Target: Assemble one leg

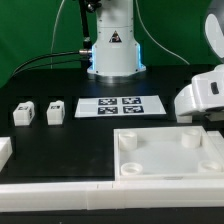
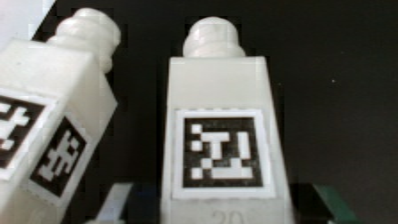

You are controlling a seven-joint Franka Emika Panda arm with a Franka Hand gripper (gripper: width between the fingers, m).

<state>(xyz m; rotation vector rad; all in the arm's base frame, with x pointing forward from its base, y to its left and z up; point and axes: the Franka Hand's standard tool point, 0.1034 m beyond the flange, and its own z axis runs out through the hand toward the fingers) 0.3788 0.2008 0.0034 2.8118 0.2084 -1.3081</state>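
In the wrist view a white leg [image 2: 221,110] with a black-and-white tag lies between my gripper's [image 2: 224,207] fingers. The jaws are closed on either side of it. A second tagged leg [image 2: 57,110] lies close beside it, slightly tilted. In the exterior view the arm's white hand [image 1: 203,96] hangs low at the exterior view's right, and its fingers and these two legs are hidden. Two more small tagged legs [image 1: 22,114] [image 1: 55,111] stand at the exterior view's left.
The large white square panel [image 1: 168,160] with round corner holes lies in front of the hand. The marker board [image 1: 120,105] lies mid-table. A long white strip [image 1: 50,190] runs along the front, with a white block [image 1: 4,151] at the far left. The robot base [image 1: 113,45] stands behind.
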